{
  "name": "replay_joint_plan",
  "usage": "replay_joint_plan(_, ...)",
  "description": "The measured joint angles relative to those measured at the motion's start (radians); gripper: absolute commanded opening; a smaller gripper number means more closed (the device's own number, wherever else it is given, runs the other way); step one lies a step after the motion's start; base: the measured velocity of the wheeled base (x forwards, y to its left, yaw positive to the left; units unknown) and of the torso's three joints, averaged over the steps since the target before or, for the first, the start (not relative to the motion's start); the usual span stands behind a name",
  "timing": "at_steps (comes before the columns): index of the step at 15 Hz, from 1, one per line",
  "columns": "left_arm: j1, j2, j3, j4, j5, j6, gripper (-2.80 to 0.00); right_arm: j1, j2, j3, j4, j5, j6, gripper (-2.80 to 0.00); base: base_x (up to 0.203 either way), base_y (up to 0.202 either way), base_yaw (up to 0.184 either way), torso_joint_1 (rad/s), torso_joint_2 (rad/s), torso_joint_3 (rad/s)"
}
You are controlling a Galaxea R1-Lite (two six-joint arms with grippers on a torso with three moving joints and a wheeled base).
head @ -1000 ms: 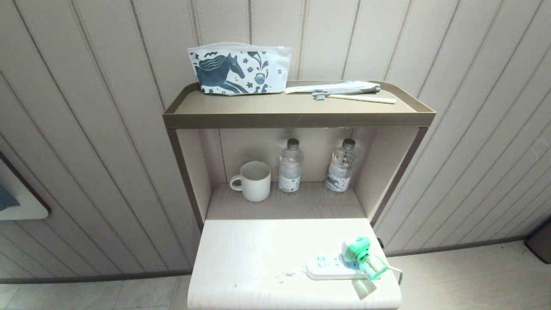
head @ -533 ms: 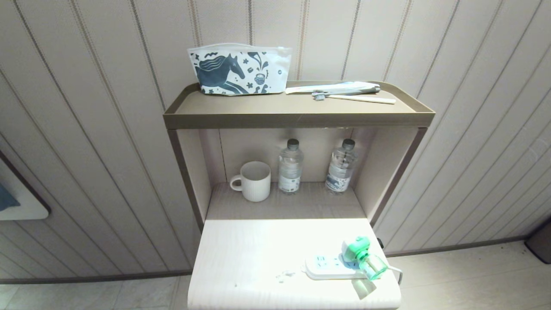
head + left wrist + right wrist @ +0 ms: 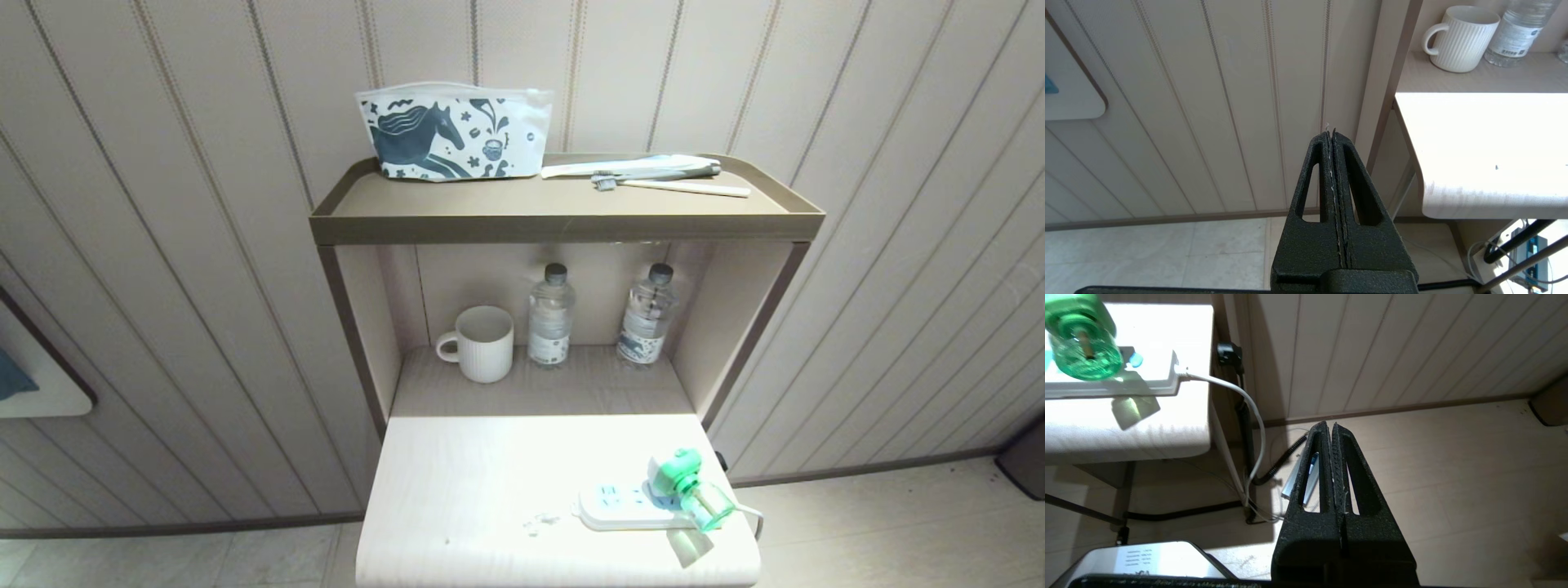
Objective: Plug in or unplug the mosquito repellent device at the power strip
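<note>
Right gripper (image 3: 1332, 428), jaws pressed together and empty, hangs beside the table edge, well apart from the mosquito repellent device (image 3: 686, 486) seated in the power strip (image 3: 624, 506). Left gripper (image 3: 1331, 136), likewise closed, is parked. Risk: pulling the device could drag the unanchored strip by its cord (image 3: 1241, 396). Head view matches the earlier frames.

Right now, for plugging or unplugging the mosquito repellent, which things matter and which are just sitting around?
Job: mosquito repellent device, sitting in the power strip; right gripper, shut, off the table's side.
Lying about: mug, two water bottles, horse-print pouch, toothbrush, left gripper, shut.
</note>
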Motion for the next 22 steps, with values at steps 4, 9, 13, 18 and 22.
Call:
replay_joint_plan(4, 0.000, 0.000, 0.000, 0.000, 0.000, -0.001, -2.80, -0.120, -0.025, -0.017, 0.071, 0.049, -0.031, -2.80, 0.000, 0.000, 0.000, 0.000, 0.00, 0.000)
replay_joint_plan(9, 0.000, 0.000, 0.000, 0.000, 0.000, 0.000, -2.80, -0.118, -0.213, 0.006, 0.081, 0.252, -0.065, -2.80, 0.000, 0.000, 0.000, 0.000, 0.00, 0.000)
replay_joint_plan(13, 0.000, 0.000, 0.000, 0.000, 0.000, 0.000, -2.80, -0.114, -0.259, 0.021, 0.075, 0.271, -0.091, -2.80, 0.000, 0.000, 0.000, 0.000, 0.00, 0.000)
replay_joint_plan(18, 0.000, 0.000, 0.000, 0.000, 0.000, -0.001, -2.80, -0.116, -0.269, 0.030, 0.058, 0.263, -0.075, -2.80, 0.000, 0.000, 0.000, 0.000, 0.00, 0.000)
replay_joint_plan(22, 0.000, 0.000, 0.000, 0.000, 0.000, -0.001, -2.80, -0.114, -0.269, 0.032, 0.057, 0.261, -0.056, -2.80, 0.000, 0.000, 0.000, 0.000, 0.00, 0.000)
